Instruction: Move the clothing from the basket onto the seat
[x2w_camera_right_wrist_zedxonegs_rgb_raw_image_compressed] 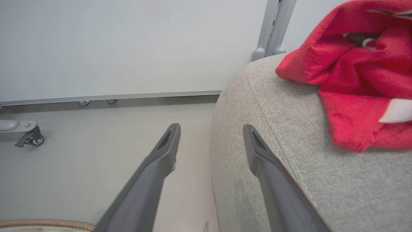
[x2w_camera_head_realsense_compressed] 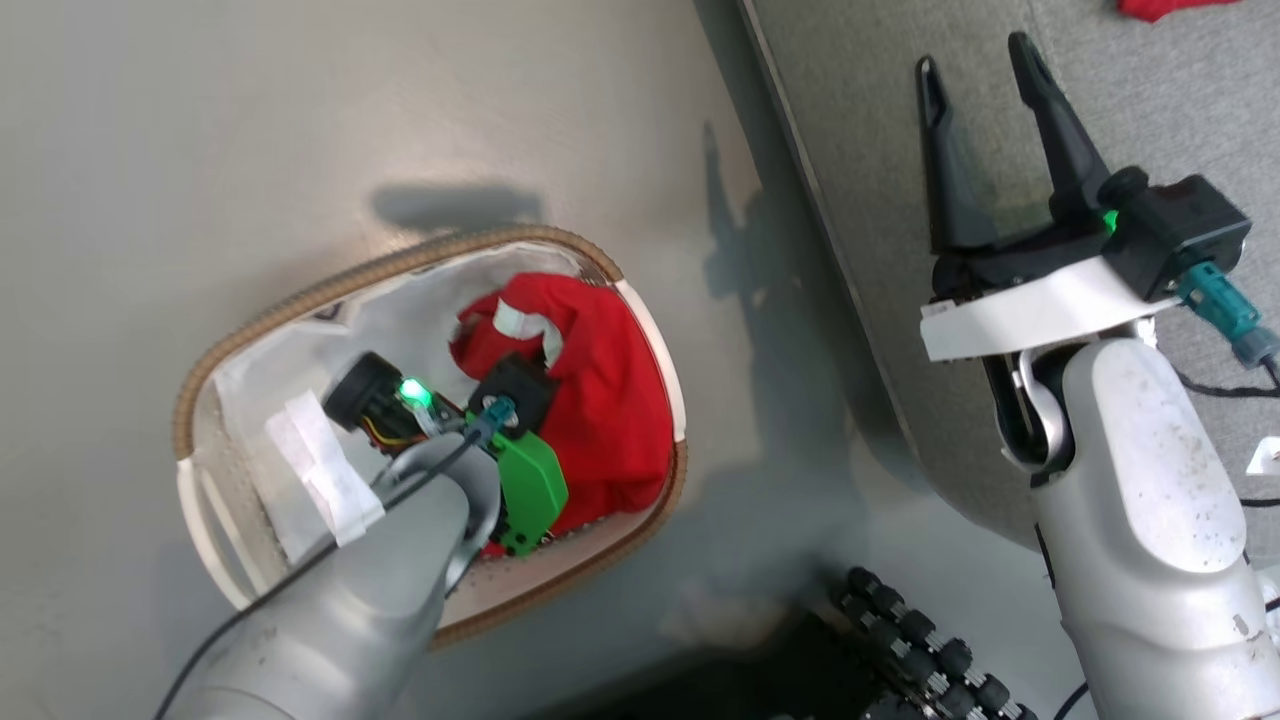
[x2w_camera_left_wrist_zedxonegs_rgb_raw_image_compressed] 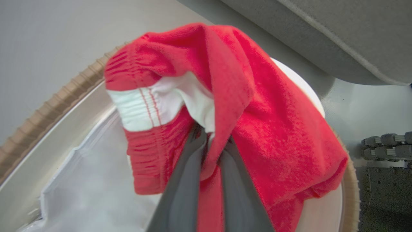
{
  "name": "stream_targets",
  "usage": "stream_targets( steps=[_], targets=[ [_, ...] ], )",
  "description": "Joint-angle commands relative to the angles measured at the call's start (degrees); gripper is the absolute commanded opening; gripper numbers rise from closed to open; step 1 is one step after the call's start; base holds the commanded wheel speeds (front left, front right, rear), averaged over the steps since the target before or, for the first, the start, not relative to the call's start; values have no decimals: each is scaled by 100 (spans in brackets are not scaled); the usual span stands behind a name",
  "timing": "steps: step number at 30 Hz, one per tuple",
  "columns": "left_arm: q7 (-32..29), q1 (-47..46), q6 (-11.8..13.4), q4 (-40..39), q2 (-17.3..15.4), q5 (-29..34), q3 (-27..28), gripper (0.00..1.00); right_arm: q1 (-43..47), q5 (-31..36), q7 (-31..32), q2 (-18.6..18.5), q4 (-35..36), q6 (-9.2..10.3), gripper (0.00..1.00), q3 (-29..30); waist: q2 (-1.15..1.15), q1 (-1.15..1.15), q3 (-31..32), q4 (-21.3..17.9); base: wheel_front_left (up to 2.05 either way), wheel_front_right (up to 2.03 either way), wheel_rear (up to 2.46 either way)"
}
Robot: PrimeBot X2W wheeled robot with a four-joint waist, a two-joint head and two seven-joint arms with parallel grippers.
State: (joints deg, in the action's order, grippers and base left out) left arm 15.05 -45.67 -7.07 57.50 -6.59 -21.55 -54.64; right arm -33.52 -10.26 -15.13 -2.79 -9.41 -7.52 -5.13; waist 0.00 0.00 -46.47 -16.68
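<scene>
The white basket with its brown woven rim stands on the floor, left of the grey seat. One red garment with white striped trim lies bunched in the basket's right half. My left gripper reaches down into the basket and is shut on a fold of this garment, with red fabric pinched between its fingers. A second red garment lies on the seat. My right gripper hangs open and empty over the seat's left edge, near that garment.
A thin white liner sheet covers the basket's inside. The robot's dark roller wheels sit on the floor at the bottom. A caster and a metal post stand by the pale wall.
</scene>
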Motion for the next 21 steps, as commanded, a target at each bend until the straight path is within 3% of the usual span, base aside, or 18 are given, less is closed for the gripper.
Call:
stream_targets(
  steps=[1,13,21],
  targets=[
    [16,167,27,-154,-40,0,56,0,148,88,-3,-21,-49,6,100,24,0,0,578,323,0,0,0],
    [11,698,20,-1443,-218,321,465,0,905,558,-3,-22,-408,6,100,175,0,0,2151,859,0,0,0],
    [11,534,4,-2036,-397,624,633,0,1437,693,-3,-23,-612,6,100,84,0,0,3116,1039,0,0,0]
  ],
)
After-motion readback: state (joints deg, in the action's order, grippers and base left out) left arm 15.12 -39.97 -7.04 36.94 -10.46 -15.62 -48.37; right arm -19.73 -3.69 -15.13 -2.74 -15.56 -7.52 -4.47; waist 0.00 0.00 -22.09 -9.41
